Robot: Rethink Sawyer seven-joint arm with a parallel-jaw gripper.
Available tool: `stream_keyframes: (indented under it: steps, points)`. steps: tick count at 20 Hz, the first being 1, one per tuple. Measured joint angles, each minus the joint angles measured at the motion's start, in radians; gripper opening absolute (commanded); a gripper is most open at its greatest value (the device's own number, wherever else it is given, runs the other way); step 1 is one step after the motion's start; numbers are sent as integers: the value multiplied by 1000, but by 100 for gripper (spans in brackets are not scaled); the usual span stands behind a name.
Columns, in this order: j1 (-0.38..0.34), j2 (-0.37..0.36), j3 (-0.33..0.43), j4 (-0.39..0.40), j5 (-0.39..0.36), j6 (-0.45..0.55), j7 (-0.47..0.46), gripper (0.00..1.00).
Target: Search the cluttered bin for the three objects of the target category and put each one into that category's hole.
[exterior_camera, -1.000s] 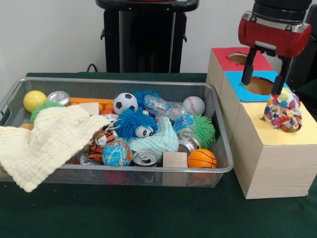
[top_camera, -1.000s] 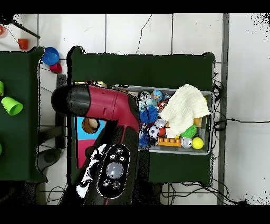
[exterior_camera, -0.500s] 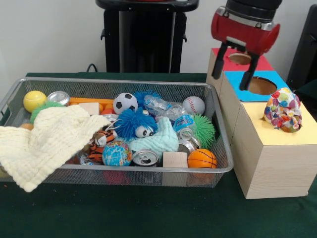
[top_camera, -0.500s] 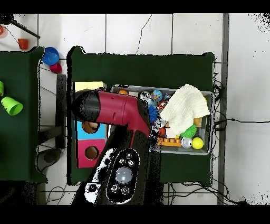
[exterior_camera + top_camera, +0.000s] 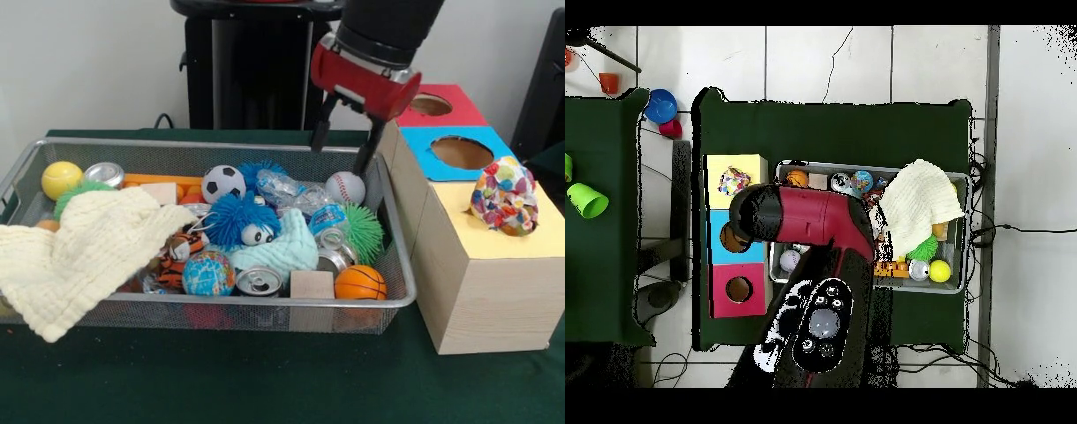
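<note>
Only the front view shows the red-and-black gripper (image 5: 342, 153), fingers spread and empty; overhead, the arm hides it. It hangs above the wire-mesh bin (image 5: 35, 155), over a white baseball (image 5: 345, 187).

We see a table (image 5: 265, 380) covered in dark green cloth. Directly on it sits a wire mesh bin (image 5: 388, 291), full of clutter. Just beside the bin, on its right in the front view, stands a wooden box (image 5: 494, 300) with yellow, blue and red top panels. In the overhead view the wooden box (image 5: 737, 236) lies left of the bin (image 5: 960, 285).
</note>
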Motion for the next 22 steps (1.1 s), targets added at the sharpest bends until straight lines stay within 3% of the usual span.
stream_keyframes:
  steps: [9, 22]
  points:
    - [-41, 31, -2, 42, -79, -89, 0, 100]
    - [-247, 77, 4, 67, -223, -223, 0, 100]
